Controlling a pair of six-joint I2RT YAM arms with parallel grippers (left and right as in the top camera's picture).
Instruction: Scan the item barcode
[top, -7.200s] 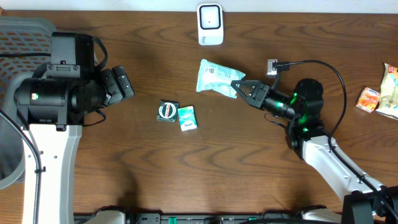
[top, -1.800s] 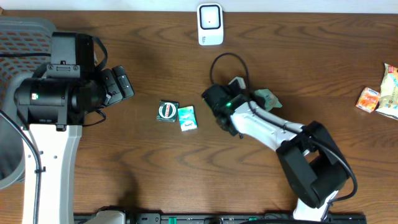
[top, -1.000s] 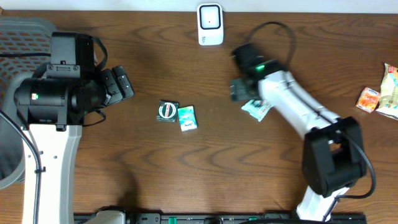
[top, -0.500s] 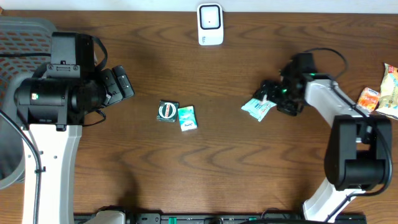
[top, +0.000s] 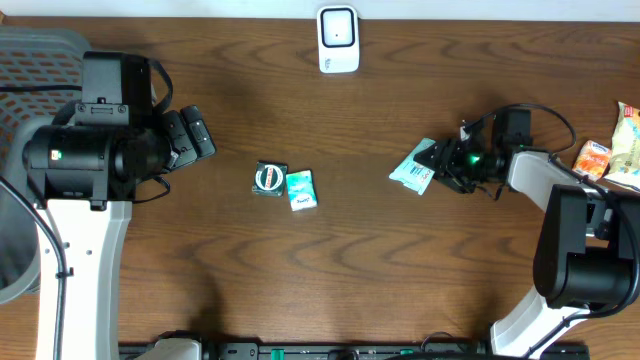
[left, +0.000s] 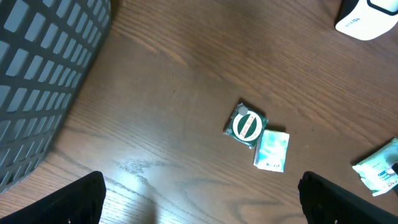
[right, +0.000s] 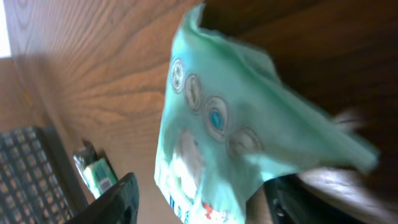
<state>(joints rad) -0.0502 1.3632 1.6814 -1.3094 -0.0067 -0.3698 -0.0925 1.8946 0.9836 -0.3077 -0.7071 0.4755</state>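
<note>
The item, a pale green packet (top: 414, 170), lies on the table right of centre, its printed front facing up. My right gripper (top: 443, 160) points left at it from the right. In the right wrist view the packet (right: 217, 130) fills the space between the fingers, and the left finger (right: 118, 199) still shows a gap to it. The white scanner (top: 338, 38) stands at the back centre, also seen as the scanner (left: 371, 17) in the left wrist view. My left gripper (left: 199, 202) hangs open over bare wood at the left, holding nothing.
A round green packet (top: 269, 178) and a teal box (top: 300, 189) lie mid-table. Snack packets (top: 612, 150) sit at the right edge. A grey basket (top: 40, 50) stands at the far left.
My right arm swung from the table's middle out to the right and now points back at the packet. Its jaws have opened and are now starting to close on the packet. The left arm has not moved.
</note>
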